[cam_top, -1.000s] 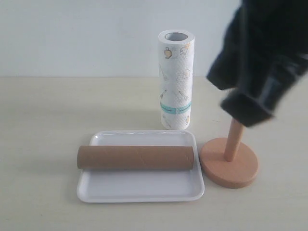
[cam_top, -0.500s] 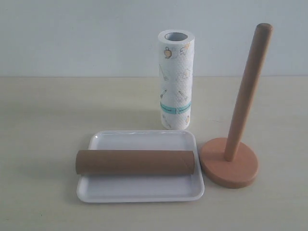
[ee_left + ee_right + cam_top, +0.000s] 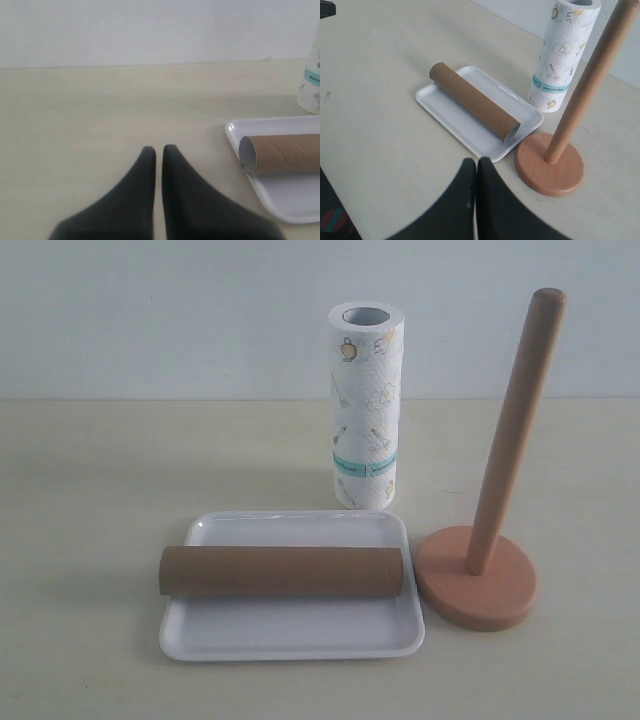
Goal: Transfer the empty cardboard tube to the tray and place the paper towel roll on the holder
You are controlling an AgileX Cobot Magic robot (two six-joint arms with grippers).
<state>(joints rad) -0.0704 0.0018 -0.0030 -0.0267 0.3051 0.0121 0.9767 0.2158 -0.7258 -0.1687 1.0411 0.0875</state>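
Since the empty cardboard tube (image 3: 282, 572) already lies on its side across the tray (image 3: 300, 638), spanning it from rim to rim, the first half of the task reads as done and the second is in hand. Item, paper towel roll (image 3: 366, 405): white, embossed, teal band low on its body, standing upright on the table (image 3: 90, 490) just behind the tray, hollow core upward, untouched. Item, holder (image 3: 478, 585): round wooden base just beside the tray's right end, dowel bare and free to receive the roll. Item, left gripper (image 3: 157, 150): jaws pressed together with only a hairline between them, nothing held, low over bare table apart from the tray's end. Item, right gripper (image 3: 471, 162): jaws likewise closed and empty, raised above the table and looking down on tray and holder. Next move, as judged: a gripper must spread wide, take the roll about its girth or by its core, lift it above the dowel's rounded top, line the core up with the post and lower it to the base; the roll looks soft enough to dent, and the tall post could tip if caught off-centre. Views compared: the exterior view shows all four objects but neither gripper; only the wrist views show the jaws. The left wrist view gives the tube's hollow end, a tray corner and a sliver of the roll, no holder; the right wrist view takes in all four from above.
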